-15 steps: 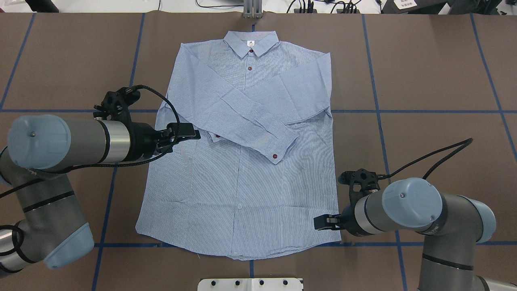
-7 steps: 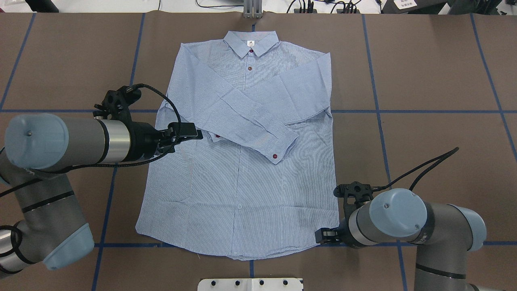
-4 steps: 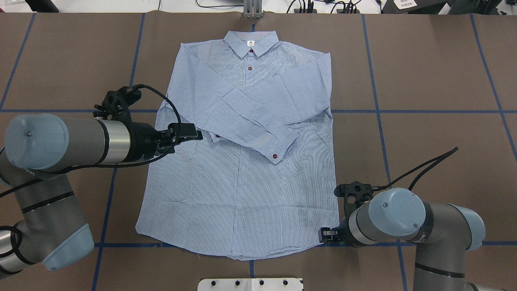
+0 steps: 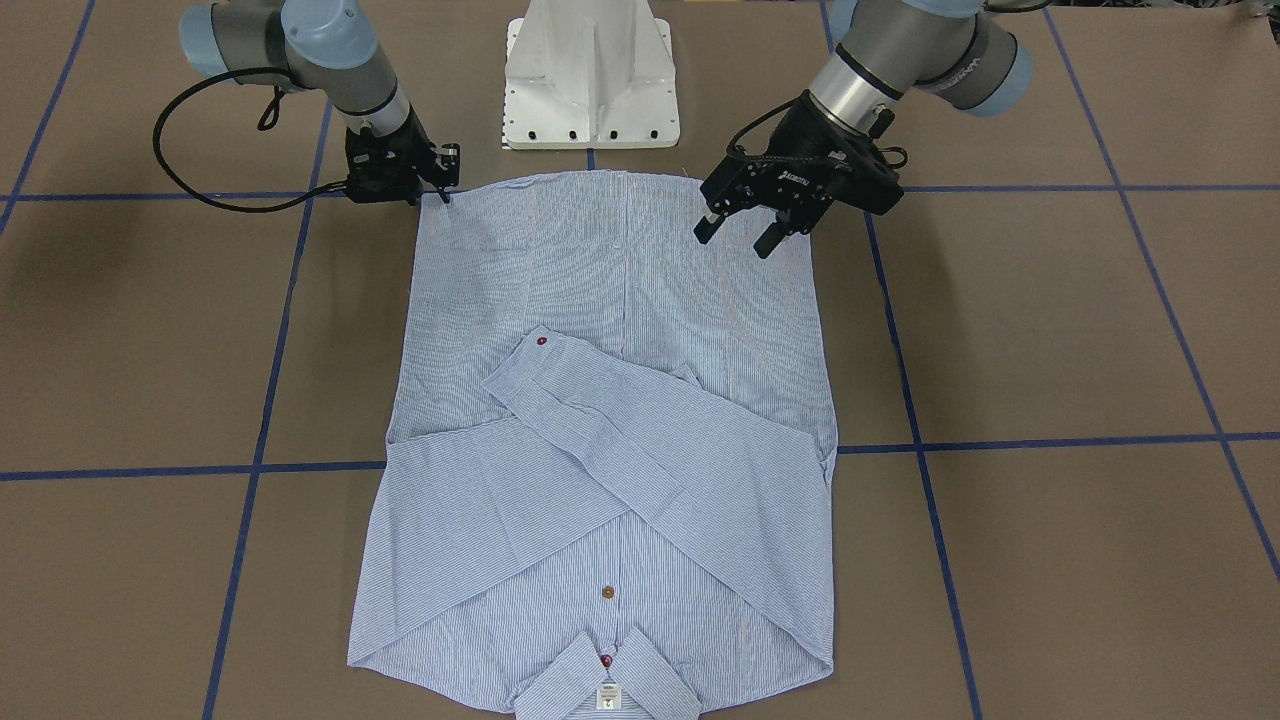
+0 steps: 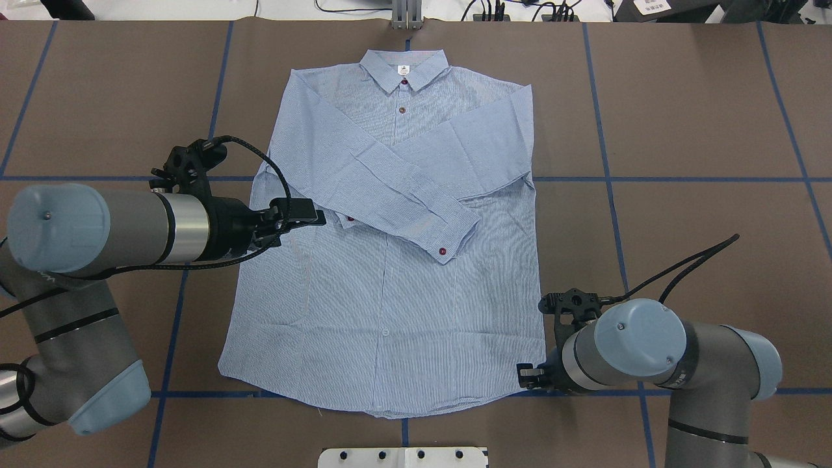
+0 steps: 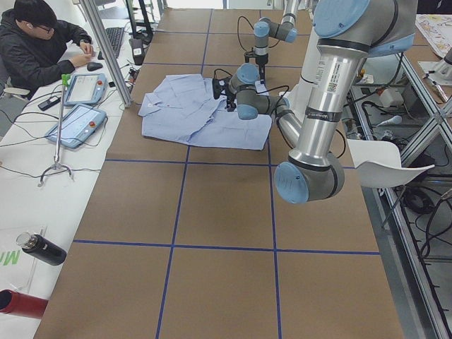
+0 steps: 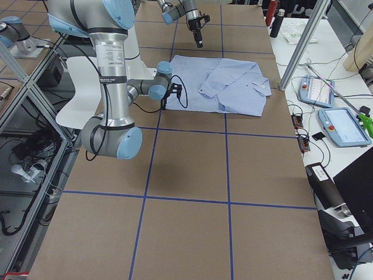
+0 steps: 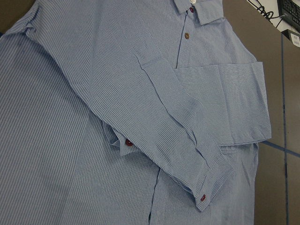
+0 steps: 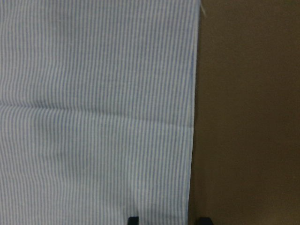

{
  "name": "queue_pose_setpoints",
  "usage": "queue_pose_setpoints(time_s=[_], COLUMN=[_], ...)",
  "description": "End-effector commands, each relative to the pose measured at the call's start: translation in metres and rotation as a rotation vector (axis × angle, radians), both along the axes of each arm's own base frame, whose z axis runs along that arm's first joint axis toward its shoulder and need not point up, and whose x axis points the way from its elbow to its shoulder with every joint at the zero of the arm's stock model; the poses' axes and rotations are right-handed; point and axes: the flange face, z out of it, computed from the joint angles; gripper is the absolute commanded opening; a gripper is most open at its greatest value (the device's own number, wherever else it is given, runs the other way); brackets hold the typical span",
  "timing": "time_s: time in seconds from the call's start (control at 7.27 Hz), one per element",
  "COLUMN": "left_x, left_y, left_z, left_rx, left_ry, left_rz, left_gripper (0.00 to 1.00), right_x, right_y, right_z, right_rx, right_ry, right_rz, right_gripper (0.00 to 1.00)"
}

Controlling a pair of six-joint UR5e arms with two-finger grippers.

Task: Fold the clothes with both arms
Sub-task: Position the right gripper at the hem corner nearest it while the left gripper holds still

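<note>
The shirt (image 5: 390,312) is soft, matt woven cloth on a table (image 5: 702,117) of dull brown paper crossed by smooth blue tape (image 5: 702,179), while my left arm (image 5: 130,224) and right arm (image 5: 708,351) are satin metal tubes with smooth plastic caps.

Buried under its own wrist in the overhead view, most of the right tool (image 5: 522,375) at the shirt (image 5: 390,312) hem's 5 o'clock corner. Cut by the lower edge of the right wrist view, two fingertips (image 9: 133,220). Tucked beneath the upper sleeve (image 5: 396,192), most of the lower cuff (image 5: 348,220). Cropped at 6 o'clock in the front-facing view, the collar (image 4: 607,685). Too small to read, the neck label (image 5: 403,69) print. Too tiny to judge in the side views, the left tool (image 4: 735,232)
</note>
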Motion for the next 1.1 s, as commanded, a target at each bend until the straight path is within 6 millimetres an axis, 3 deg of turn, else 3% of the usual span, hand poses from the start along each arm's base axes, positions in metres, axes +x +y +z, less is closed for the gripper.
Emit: queue_pose_setpoints(time_s=[0.0,0.14,0.27,0.69,0.96], left_x=[0.000,-0.001,-0.001,-0.005,-0.005], left_y=[0.000,0.000,0.000,0.003,0.004], left_z=[0.000,-0.002,-0.002,-0.006,-0.004], left_rx=[-0.001,0.001,0.000,-0.011,-0.014], left_ry=[0.000,0.004,0.003,0.018,0.014], left_rz=[0.000,0.000,0.000,-0.004,-0.004], left_gripper=[0.99,0.99,0.99,0.99,0.99], right_x=[-0.001,0.000,0.001,0.003,0.014], right_y=[-0.001,-0.003,-0.004,-0.004,-0.010], right_z=[0.002,0.002,0.002,-0.002,-0.015], right_rx=[0.000,0.000,-0.001,0.001,-0.007], right_ry=[0.004,0.004,0.004,-0.003,-0.034], right_rz=[0.001,0.006,0.008,0.009,0.011], right_gripper=[0.41,0.26,0.02,0.00,0.00])
